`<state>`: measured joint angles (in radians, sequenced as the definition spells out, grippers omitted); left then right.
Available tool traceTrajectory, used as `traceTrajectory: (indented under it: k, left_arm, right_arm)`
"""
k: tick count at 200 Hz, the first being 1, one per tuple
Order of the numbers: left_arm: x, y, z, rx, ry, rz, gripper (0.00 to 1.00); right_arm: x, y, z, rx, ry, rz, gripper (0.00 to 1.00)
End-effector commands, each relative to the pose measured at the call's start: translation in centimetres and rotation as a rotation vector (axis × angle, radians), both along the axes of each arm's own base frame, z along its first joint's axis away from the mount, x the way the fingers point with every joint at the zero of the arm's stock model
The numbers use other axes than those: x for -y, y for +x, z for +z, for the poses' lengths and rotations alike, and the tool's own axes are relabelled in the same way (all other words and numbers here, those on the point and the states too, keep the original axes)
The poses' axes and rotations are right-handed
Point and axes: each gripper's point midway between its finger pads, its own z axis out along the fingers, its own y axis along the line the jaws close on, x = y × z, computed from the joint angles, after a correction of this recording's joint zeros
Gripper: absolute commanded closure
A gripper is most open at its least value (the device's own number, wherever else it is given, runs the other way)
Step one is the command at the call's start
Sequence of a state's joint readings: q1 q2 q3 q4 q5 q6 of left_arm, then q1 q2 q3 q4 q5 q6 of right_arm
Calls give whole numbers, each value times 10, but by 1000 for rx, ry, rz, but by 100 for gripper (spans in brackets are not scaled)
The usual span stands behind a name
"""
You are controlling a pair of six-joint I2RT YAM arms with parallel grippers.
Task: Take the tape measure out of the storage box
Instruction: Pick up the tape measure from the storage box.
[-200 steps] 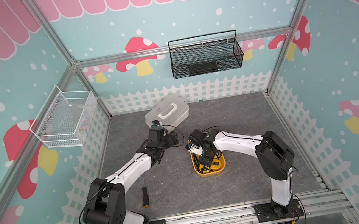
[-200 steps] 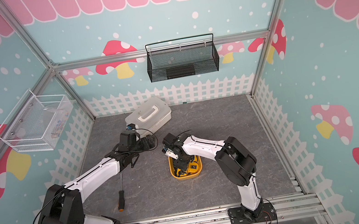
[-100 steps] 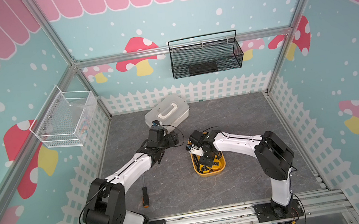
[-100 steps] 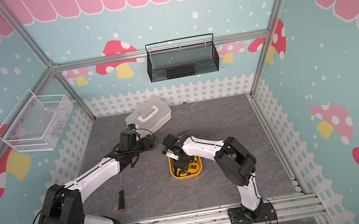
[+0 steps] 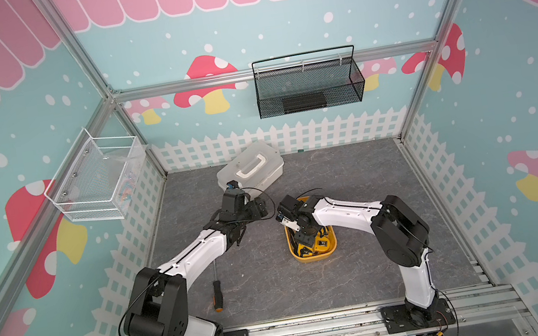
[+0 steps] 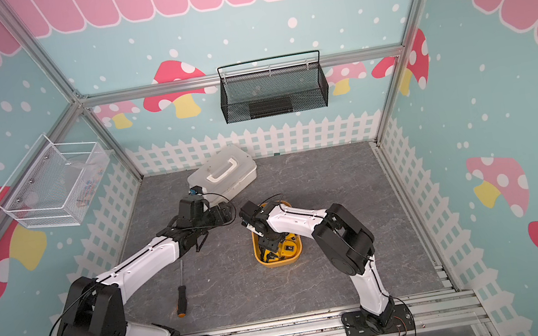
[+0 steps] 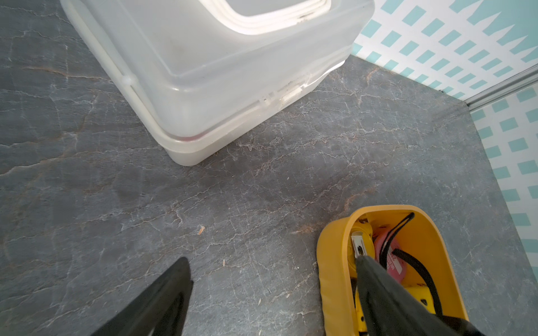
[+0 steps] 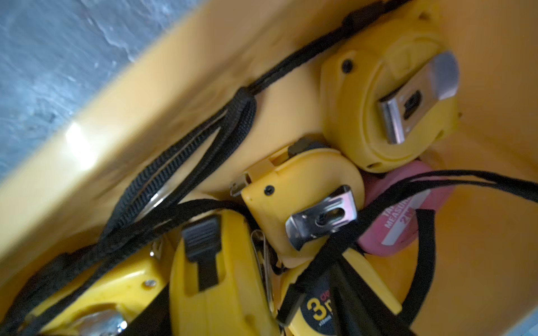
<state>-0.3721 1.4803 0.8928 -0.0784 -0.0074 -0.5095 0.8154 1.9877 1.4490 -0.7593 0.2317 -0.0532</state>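
Note:
The yellow-orange storage box (image 5: 313, 259) (image 6: 280, 264) sits mid-floor and holds several tape measures tangled in black wrist straps. My right gripper (image 5: 301, 240) (image 6: 270, 244) reaches down into it. In the right wrist view it (image 8: 250, 291) is open, its dark fingers (image 8: 364, 305) straddling an upright yellow tape measure (image 8: 221, 291) with a black slide lock. Beyond lie a clipped yellow one (image 8: 305, 189), another (image 8: 387, 101) and a pink one (image 8: 401, 221). My left gripper (image 5: 261, 209) (image 7: 273, 291) hovers open and empty over bare floor, just beside the box's far end (image 7: 332, 261).
A white lidded case (image 5: 250, 171) (image 7: 203, 87) lies behind the left gripper. A screwdriver (image 5: 216, 292) lies on the floor under the left arm. A black mesh basket (image 5: 309, 87) hangs on the back wall and a white wire basket (image 5: 96, 180) on the left wall.
The right gripper has shifted very slightly inside the storage box, its jaws narrowing a touch. The left arm has stayed still.

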Motion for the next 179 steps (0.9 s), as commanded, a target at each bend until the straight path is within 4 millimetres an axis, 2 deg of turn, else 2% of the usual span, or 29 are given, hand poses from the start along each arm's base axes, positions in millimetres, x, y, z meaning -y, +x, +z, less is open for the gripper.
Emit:
traceTrajectory:
  k: [1,18,50,82,137,142,179]
  left_arm:
    - [-7,-5,3,2,4,15,10]
    - [-8,-6,2,1,4,16,10]
    - [-8,-7,1,0,5,17,10]
    - [-10,-8,1,0,6,19,10]
    - [-9,-9,1,0,2,16,10]
    - [-9,-9,0,-1,2,17,10]
    - [-11,-10,2,5,5,22,10]
  right_arm:
    - [-8,11,9,39,39,-23,34]
    - [-12,7,8,21,60,-18,40]
    - [-12,-1,4,-13,79,-13,59]
    - [-10,-6,10,-18,98,-13,72]
    - [-8,-4,20,-41,161,-43,80]
    - [-9,-2,32,-22,189,-45,80]
    - [-9,4,46,-30,256,-68,81]
